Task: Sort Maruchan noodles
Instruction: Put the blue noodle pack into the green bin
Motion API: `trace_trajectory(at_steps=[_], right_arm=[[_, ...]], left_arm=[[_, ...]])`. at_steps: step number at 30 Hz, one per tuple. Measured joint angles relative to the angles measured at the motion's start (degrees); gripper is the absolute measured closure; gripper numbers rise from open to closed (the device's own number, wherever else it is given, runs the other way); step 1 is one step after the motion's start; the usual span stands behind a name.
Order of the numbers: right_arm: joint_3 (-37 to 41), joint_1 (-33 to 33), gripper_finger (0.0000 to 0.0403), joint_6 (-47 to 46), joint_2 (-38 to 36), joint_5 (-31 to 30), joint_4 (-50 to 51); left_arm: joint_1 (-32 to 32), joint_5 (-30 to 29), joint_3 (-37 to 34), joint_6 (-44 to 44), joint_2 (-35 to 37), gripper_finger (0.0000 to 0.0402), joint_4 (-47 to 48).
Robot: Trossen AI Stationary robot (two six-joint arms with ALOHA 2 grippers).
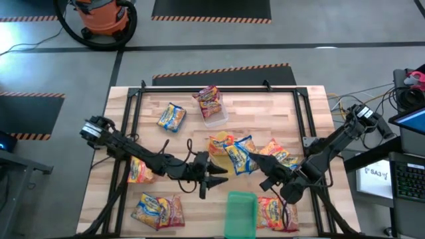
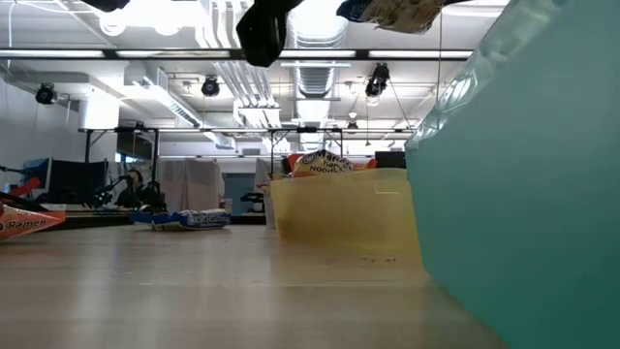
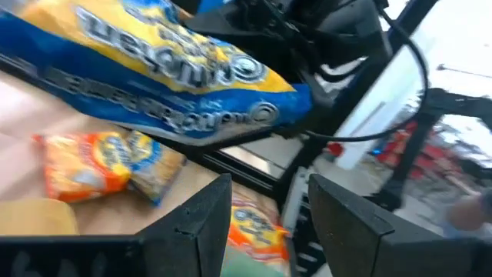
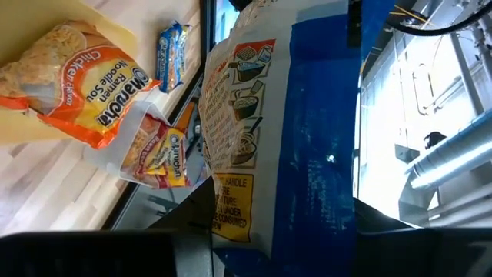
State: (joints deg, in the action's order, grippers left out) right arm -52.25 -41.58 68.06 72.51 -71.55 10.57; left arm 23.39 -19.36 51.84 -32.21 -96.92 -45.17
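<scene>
My right gripper [image 1: 260,166] is shut on a blue and yellow Maruchan noodle packet [image 1: 239,156], held up above the table beside the yellow tray [image 1: 214,141]. The packet's printed back [image 4: 292,131] fills the right wrist view. My left gripper [image 1: 211,182] stands open just left of the packet, with nothing between its fingers [image 3: 207,219]. An orange packet [image 4: 84,77] lies in the yellow tray. A red packet [image 1: 209,99] leans in the clear tray [image 1: 216,119]. More packets lie flat on the wooden table [image 1: 265,113]. My right gripper pinches the blue packet between its two fingers at the edge nearest the table's right side [image 1: 252,162]. The fingers come about level from the right. The packet is lifted clear of the table, high above it in the low view [image 2: 397,12].
The green tray [image 1: 240,212] stands at the near edge and fills the low view's right [image 2: 523,174]. Loose packets lie at far left [image 1: 171,117], left [image 1: 139,169], near left [image 1: 157,211], near right [image 1: 275,212] and right of centre [image 1: 275,151]. A black frame [image 1: 219,89] borders the table.
</scene>
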Motion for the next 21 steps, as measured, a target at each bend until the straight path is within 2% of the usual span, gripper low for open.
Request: trace_trajectory(at_steps=[5,9,14,21], right_arm=[[0.00,0.02,0.0289,-0.12,0.00,0.06,0.02],[0.00,0.37,0.0289,-0.57,-0.02,0.58,0.31],[0.00,0.39,0.0290,-0.06,-0.04,0.97,3.95],[0.00,0.55,0.0291,2.38,-0.04,0.71,8.92]], left_arm=[[-0.50,2.61,0.75,-3.57,-5.52,0.0214,-5.02],[-3.57,5.31,-0.04,-5.11,-5.54,0.0196,-6.20],[-4.26,5.62,-0.06,1.30,-4.84,0.0185,-9.20],[-3.40,2.84,-0.11,0.96,-5.81,0.0180,-9.71]])
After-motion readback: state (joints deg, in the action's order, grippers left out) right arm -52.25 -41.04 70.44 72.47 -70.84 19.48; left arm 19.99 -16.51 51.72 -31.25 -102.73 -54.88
